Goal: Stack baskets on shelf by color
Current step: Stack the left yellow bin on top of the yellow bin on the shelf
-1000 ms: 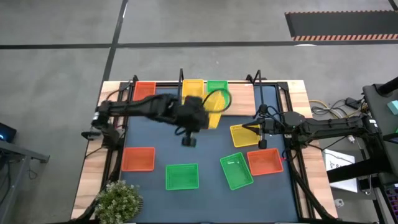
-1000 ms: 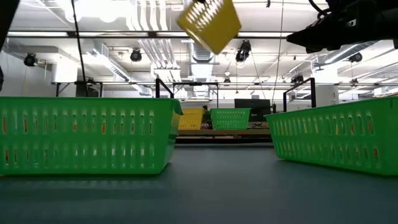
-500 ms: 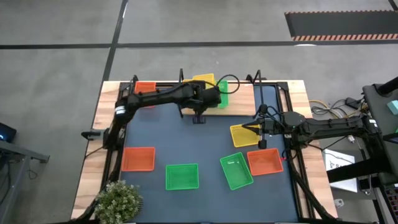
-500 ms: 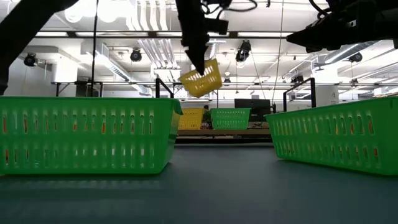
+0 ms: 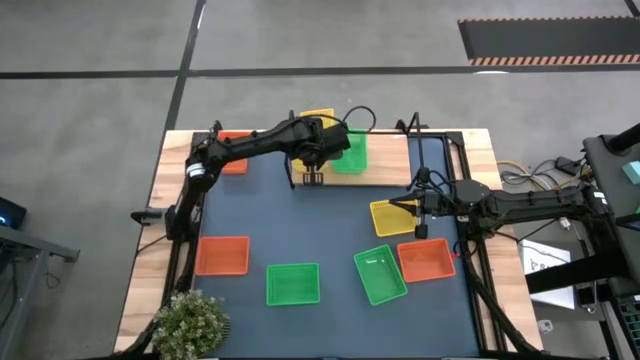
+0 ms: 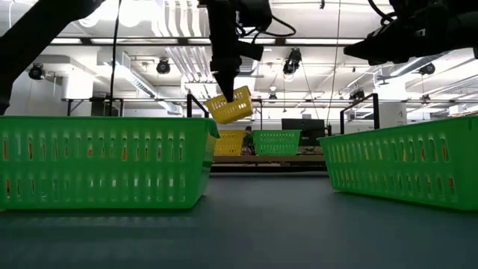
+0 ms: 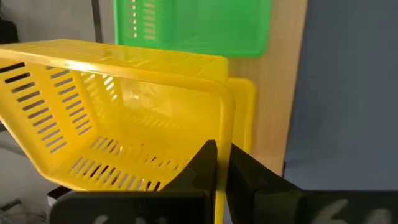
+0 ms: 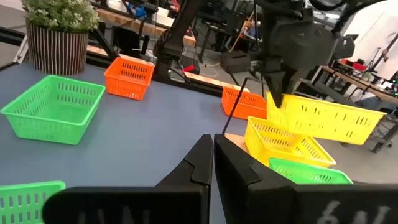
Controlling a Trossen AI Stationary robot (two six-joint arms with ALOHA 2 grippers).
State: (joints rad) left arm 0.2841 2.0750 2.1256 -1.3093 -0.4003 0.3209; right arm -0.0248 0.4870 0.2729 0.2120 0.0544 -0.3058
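My left gripper (image 5: 314, 140) is over the wooden shelf (image 5: 390, 160) at the table's far edge, shut on a yellow basket (image 5: 322, 122). That basket hangs tilted (image 6: 230, 104) above a second yellow basket (image 7: 244, 112) resting on the shelf. A green basket (image 5: 351, 152) also sits on the shelf, and a red-orange basket (image 5: 233, 148) sits left of the shelf. My right gripper (image 5: 414, 209) is shut and hovers high beside a third yellow basket (image 5: 392, 217) on the blue table. My left gripper pinches the yellow basket's side wall at its rim (image 7: 222, 149), one finger (image 7: 205, 163) inside the basket and one outside. The fingers come from above, pointing down. The basket is lifted clear and hangs tilted below them, over the yellow basket on the shelf.
On the table lie a red-orange basket (image 5: 222, 255), a green basket (image 5: 293, 283), another green basket (image 5: 380, 273) and a red-orange basket (image 5: 427, 260). A potted plant (image 5: 190, 320) stands at the near left corner. Black posts (image 5: 412, 126) stand at the shelf's ends.
My left gripper has carried the yellow basket from above the middle of the table toward the far edge, ending over the shelf's yellow basket. The basket has stayed tilted in the hold. The right arm has kept still.
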